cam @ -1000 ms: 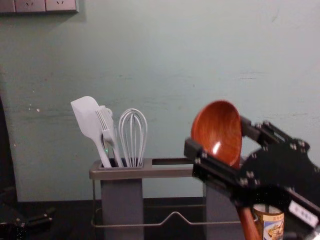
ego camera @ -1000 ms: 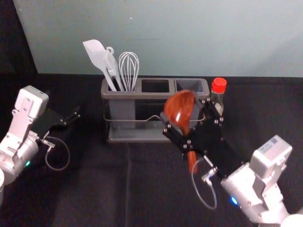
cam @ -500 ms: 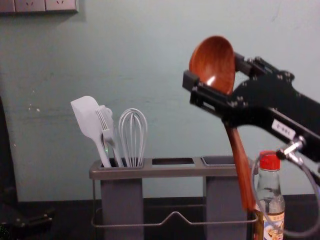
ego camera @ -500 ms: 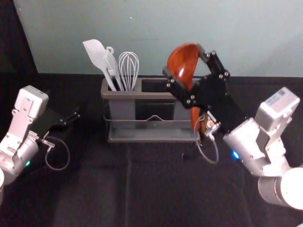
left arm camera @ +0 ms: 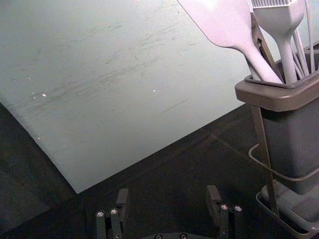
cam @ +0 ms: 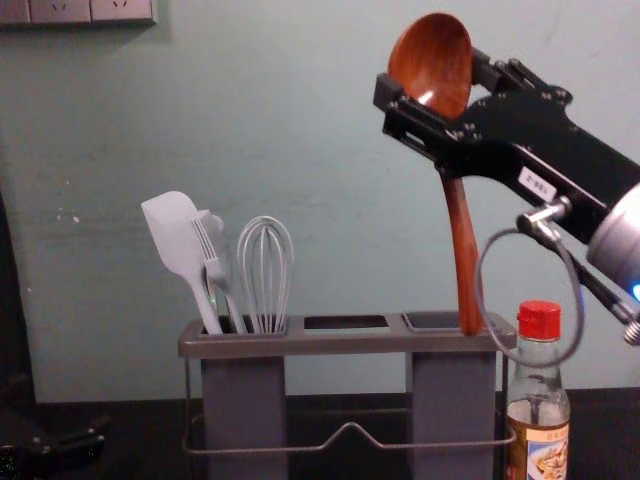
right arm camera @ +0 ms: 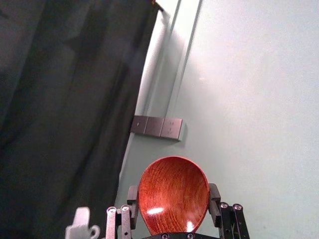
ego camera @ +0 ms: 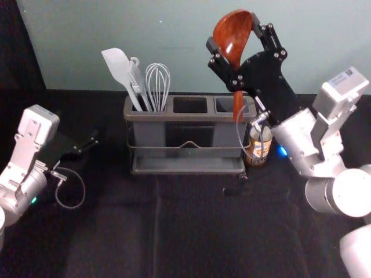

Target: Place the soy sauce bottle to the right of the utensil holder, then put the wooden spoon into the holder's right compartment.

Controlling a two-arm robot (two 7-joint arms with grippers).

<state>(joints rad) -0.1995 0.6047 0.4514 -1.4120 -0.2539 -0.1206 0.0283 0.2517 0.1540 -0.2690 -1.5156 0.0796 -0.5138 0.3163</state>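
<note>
The right end effector point(cam: 432, 76), pinching the wooden spoon point(cam: 461, 240) by its bowl, had lifted its handle tip to the utensil holder's point(cam: 340, 343) right compartment point(cam: 437, 321), seemingly nearing insertion; the soy sauce bottle point(cam: 538, 405) stood rightward. The left end effector point(left arm camera: 168, 195) idled leftward, spread.

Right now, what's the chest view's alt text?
The right claw grips a wooden spoon bowl up, its handle at the right compartment of a utensil holder. Spatula, brush and whisk stand in the left compartment; a sauce bottle stands right of the holder; the left claw sits lower left.
</note>
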